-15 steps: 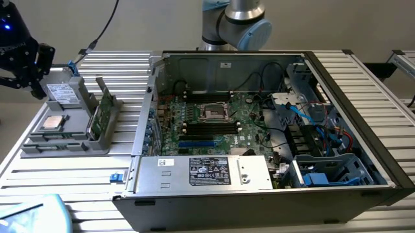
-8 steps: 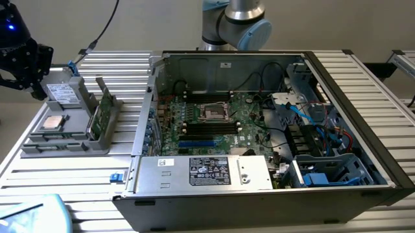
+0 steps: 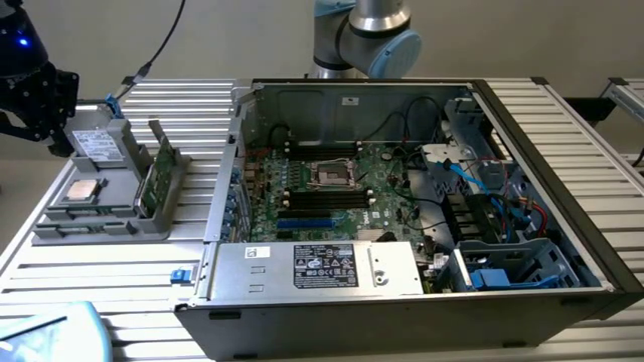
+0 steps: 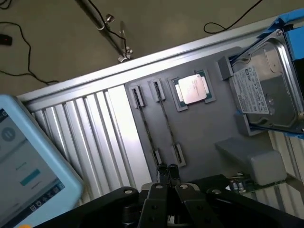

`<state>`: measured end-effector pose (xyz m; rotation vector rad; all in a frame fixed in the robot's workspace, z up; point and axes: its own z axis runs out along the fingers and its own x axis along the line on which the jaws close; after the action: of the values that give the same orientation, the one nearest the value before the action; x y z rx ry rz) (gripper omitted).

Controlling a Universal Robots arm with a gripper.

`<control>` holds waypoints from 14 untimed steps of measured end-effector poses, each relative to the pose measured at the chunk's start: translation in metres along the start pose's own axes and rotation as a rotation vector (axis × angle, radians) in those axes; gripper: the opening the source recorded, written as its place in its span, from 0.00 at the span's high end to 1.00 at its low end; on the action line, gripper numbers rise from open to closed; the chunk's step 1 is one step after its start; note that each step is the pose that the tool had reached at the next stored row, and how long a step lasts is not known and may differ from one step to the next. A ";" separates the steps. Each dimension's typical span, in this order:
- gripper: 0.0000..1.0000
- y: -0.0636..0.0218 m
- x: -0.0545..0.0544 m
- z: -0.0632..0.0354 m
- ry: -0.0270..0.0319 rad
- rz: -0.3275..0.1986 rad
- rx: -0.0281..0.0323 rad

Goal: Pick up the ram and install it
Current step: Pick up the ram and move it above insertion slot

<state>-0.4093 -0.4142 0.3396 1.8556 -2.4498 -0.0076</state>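
Below my gripper [image 4: 166, 176] a grey tray [image 4: 209, 128] rests on the ribbed table [image 4: 90, 137], and it holds several parts. The ram [image 4: 168, 121] stands on edge in one of the tray's narrow slots. From above it is a thin dark stick, and its near end lies almost under my fingertips. A second stick [image 4: 147, 124] of the same kind stands just beside it in the neighbouring slot, parallel and not touching it. Beside the far ends of the sticks a square processor [image 4: 192, 89] lies flat in its own recess. Further out to that side a hard drive [image 4: 266, 90] sits tilted in a blue-edged bay.

The other container is the open computer case [image 3: 563, 188], well apart from my gripper on the far side of the tray. It holds a motherboard [image 3: 332, 188] with black slots on either side of the processor socket. A silver power supply [image 3: 322, 268] sits along its near wall, and there are loose cables around the drive cage.

My gripper is fully closed, fingertips pressed together with nothing between them. It hangs above the tray without touching either stick. A tablet [image 4: 28, 161] in a light-blue case lies on the table near my gripper.
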 end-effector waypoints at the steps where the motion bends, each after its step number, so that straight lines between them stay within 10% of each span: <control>1: 0.89 0.0000 0.000 0.0003 0.0009 -0.018 0.0007; 14: 0.89 0.0010 0.000 0.0034 0.0114 -0.224 0.0050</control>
<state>-0.4105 -0.4142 0.3363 2.1143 -2.2234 -0.0026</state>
